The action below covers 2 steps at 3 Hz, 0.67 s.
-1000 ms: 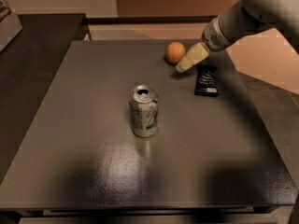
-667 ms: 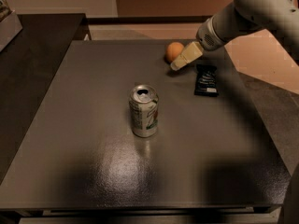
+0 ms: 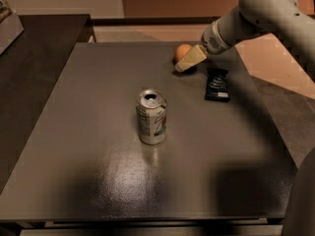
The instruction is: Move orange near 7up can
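Observation:
The orange [image 3: 180,51] lies at the far right of the grey table [image 3: 88,132]. My gripper [image 3: 189,60] reaches in from the upper right and sits right at the orange's near right side, covering part of it. It does not hold the fruit yet. The 7up can [image 3: 151,117] stands upright in the middle of the table, with a silver top and a pale body with red and green marks. It is well apart from the orange, nearer to the camera and to the left.
A flat black snack packet [image 3: 217,84] lies just right of the gripper, near the table's right edge. A dark counter [image 3: 34,58] adjoins the table on the left, with a pale object [image 3: 7,21] at its far corner.
My gripper has moved left and slightly down towards the orange and now overlaps it. The orange, the can and the packet have not moved.

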{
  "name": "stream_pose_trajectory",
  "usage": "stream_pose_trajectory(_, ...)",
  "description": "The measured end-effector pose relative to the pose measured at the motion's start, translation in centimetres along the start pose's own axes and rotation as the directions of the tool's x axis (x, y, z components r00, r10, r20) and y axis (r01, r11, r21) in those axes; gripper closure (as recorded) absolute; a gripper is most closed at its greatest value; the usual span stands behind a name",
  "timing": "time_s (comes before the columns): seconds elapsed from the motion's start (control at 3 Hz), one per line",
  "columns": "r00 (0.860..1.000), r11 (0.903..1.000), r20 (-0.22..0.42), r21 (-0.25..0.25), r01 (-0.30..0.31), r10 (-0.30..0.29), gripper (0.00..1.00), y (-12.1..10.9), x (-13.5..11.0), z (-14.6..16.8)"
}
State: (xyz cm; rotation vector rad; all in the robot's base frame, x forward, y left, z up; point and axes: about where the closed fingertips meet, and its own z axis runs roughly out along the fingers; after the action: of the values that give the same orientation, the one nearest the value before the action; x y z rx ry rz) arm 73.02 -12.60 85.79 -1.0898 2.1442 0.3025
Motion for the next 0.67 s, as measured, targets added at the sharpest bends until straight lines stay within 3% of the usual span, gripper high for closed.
stream_pose_trajectory(0.67,1.0,0.9998,0.02,-0.021,-0.001,0.002,0.64,0.52,-0.11,0.5)
